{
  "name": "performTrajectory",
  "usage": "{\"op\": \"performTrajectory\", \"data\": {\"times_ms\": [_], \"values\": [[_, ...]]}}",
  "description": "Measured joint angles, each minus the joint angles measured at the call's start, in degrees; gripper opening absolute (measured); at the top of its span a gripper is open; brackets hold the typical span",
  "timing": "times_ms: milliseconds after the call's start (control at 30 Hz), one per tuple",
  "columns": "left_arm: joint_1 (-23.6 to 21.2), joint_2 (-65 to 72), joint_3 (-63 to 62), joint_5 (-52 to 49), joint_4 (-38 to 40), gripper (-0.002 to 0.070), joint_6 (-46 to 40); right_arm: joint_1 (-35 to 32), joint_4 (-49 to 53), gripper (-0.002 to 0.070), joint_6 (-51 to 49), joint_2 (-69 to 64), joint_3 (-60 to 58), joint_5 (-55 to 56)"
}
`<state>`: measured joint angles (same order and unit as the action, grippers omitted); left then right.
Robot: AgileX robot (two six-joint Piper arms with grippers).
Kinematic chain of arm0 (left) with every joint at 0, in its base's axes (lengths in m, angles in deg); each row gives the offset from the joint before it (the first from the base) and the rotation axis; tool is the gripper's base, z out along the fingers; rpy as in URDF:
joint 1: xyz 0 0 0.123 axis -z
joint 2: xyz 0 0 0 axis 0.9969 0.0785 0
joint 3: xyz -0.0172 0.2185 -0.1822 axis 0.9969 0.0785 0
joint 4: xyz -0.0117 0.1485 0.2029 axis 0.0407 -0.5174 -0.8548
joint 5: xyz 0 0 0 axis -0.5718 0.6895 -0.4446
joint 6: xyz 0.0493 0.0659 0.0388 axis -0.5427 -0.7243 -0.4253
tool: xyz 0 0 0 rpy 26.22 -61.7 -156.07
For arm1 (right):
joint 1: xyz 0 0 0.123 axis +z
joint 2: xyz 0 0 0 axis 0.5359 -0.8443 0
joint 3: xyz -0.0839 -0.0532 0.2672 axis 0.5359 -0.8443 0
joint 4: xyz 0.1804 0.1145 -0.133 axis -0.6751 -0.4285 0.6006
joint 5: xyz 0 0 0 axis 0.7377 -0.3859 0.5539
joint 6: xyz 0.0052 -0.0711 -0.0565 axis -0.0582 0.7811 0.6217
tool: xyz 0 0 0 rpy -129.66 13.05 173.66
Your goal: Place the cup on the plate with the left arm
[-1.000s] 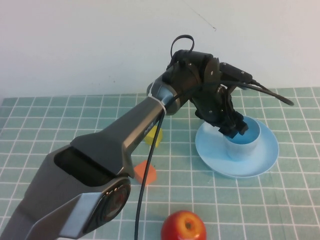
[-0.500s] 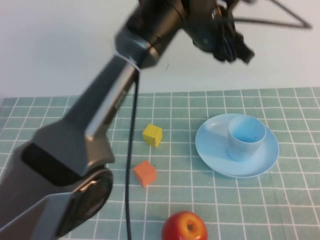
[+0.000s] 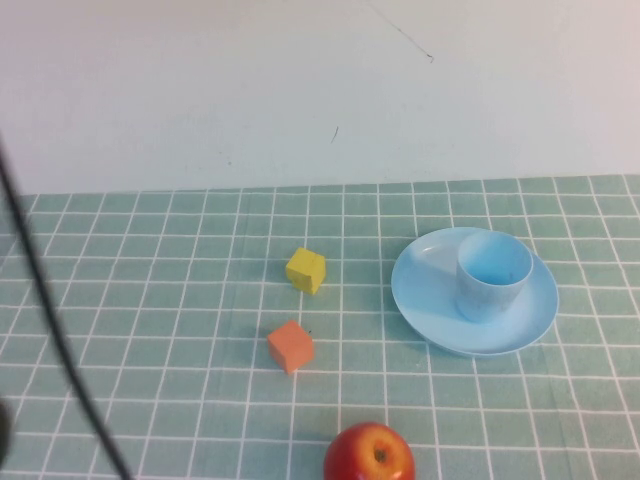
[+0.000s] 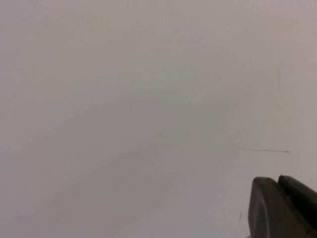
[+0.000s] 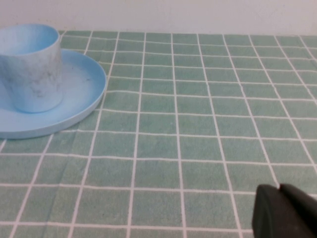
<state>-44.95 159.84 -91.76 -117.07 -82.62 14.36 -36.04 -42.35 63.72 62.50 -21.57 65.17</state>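
My left claw showed only as a dark corner in the left wrist view, set against a blank pale wall; I could not tell whether it was wide or narrow. The high view caught none of it, only a black cable sweeping down the 9 o'clock edge. My right claw was likewise just a dark block at the edge of its own wrist view, low over the table, and its spread I could not tell either; the high view missed it entirely.

Outward from there, the right wrist view gave the cup from the side, upright on the plate, with nothing gripping it. The high view showed what that one could not: the cup stood inside the plate, toward its 1 o'clock rim, on the green checked table. A yellow cube lay at the plate's 9 o'clock, an orange cube at its 8 o'clock, and a red apple at its 7 o'clock.
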Motion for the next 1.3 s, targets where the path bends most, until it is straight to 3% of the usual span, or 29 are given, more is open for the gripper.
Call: {"op": "performTrajectory", "data": {"times_ms": [400,833,1067,1300], "values": [[0.1,-20.0,21.6,0.0,-11.9,0.0003,5.6,0.0,0.0,-0.0002,0.0,0.0,0.0,0.0],[0.1,-51.4,57.9,4.5,-19.3,0.0002,22.7,0.0,0.0,-0.0002,0.0,0.0,0.0,0.0],[0.1,-63.9,70.3,8.0,-19.3,0.0002,24.9,0.0,0.0,-0.0002,0.0,0.0,0.0,0.0],[0.1,-68.8,72.4,6.9,-17.4,0.0002,25.9,0.0,0.0,-0.0002,0.0,0.0,0.0,0.0]]}}
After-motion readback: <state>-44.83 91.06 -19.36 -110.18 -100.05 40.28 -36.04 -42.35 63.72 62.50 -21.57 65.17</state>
